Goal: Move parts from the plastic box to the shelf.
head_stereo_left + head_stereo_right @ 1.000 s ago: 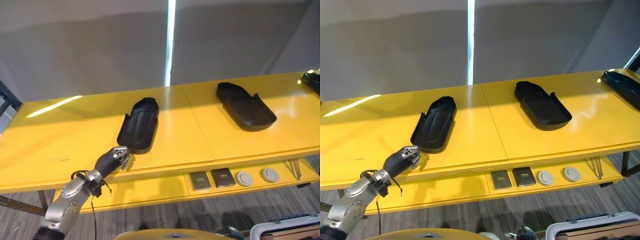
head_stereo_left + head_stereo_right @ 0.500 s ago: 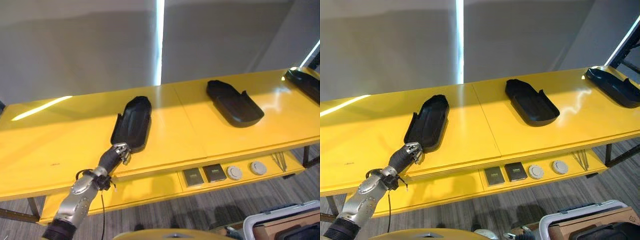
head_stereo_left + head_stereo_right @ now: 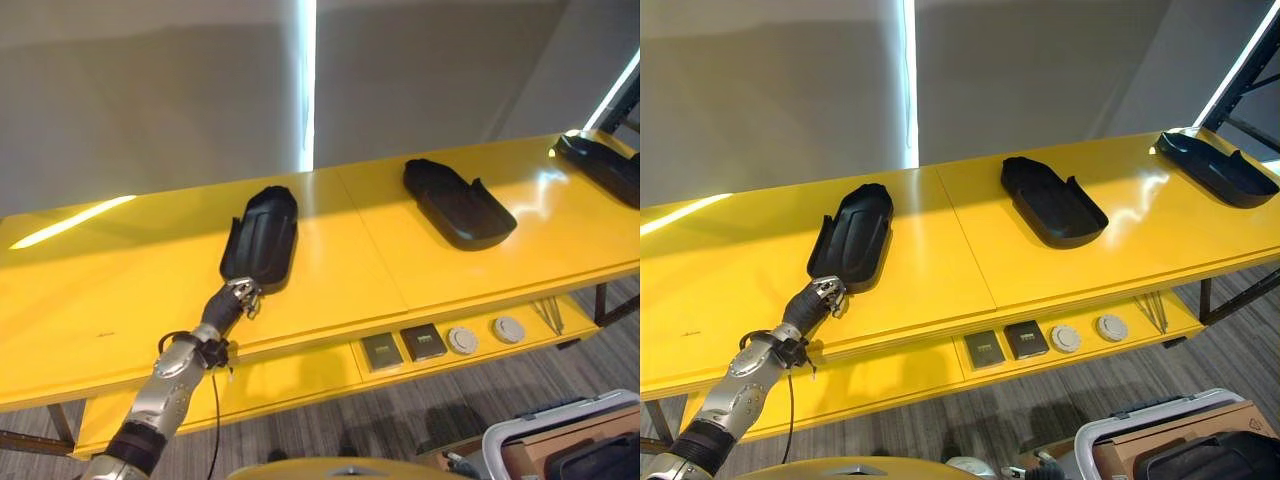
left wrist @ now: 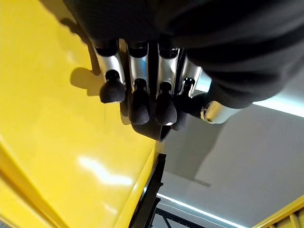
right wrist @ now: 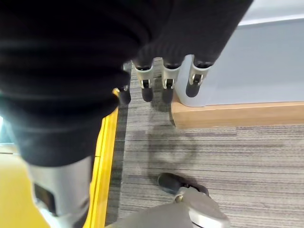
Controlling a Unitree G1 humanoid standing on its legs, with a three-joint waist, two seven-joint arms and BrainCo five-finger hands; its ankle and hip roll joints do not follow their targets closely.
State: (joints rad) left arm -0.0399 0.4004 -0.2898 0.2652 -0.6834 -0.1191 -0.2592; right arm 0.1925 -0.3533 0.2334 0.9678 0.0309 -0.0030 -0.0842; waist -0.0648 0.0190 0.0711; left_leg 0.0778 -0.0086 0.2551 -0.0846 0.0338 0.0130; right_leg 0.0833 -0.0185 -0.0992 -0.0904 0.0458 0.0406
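- Yellow shelf (image 3: pixel 420 270) runs across the scene in front of a grey wall (image 3: pixel 150 90) with a bright vertical strip of light; grey striped carpet lies below.
- Three black parts lie on the top board, well apart: a long tray-like part (image 3: pixel 262 238) toward the robot's left, a second part (image 3: pixel 457 204) near the middle-right, and a third part (image 3: pixel 1214 168) at the far right end.
- A lower ledge of the shelf carries two dark square pieces (image 3: pixel 403 347) and two pale round discs (image 3: pixel 486 334), side by side.
- The left hand (image 3: pixel 233 301) reaches in from the lower left and sits at the near end of the long tray-like part; its wrist view shows the fingers (image 4: pixel 137 102) bent downward with their dark tips close together over the yellow board, and whether they clasp the part cannot be told.
- The right hand (image 5: pixel 166 71) hangs over the carpet beside a wooden edge, fingers loose and holding nothing.
- The plastic box (image 3: pixel 1160 440), white-rimmed, stands on the floor at the lower right.
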